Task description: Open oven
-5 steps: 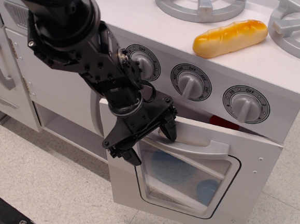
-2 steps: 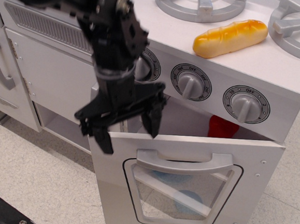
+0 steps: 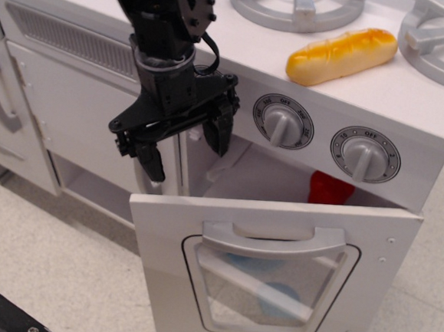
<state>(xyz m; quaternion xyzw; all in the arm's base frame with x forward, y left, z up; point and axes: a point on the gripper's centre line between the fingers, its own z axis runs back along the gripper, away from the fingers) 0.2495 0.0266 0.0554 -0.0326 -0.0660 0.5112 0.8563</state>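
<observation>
A: Gripper [image 3: 184, 143], state?

B: Black, two-fingered, pointing down, fingers splayed wide and holding nothing. One fingertip [image 3: 217, 137] hangs in front of the open oven cavity; the other sits lower left, near the door's top left corner. Neither touches the door.

A: Arm pose?

B: Arm [image 3: 162, 23] comes down from the top left, nearly vertical, matte black segmented housing with small screws and a cable looped along the wrist. It stands over the control panel's left end and hides whatever is there.

A: The oven?

B: Oven [image 3: 279, 217] sits under the cooktop at centre right. Its door [image 3: 270, 281] is swung out sideways, upper edge well clear of the panel, cavity exposed. Light grey, smooth, matte. Rounded-corner clear window; a wide horizontal bar handle [image 3: 274, 240] just above it. Blue round shapes show blurred through the window.

A: Inside?

B: A red object [image 3: 329, 190], partly hidden under the panel; can't tell what it is.

A: Surroundings?

B: Two grey knobs [image 3: 284, 122] with printed dials. A glossy yellow-orange toy bread roll [image 3: 340, 56] lies on the white cooktop between grey burner grates [image 3: 296, 4]. Plain cabinet door [image 3: 3, 110] with a vertical handle at far left. Speckled floor [image 3: 52, 268].
</observation>
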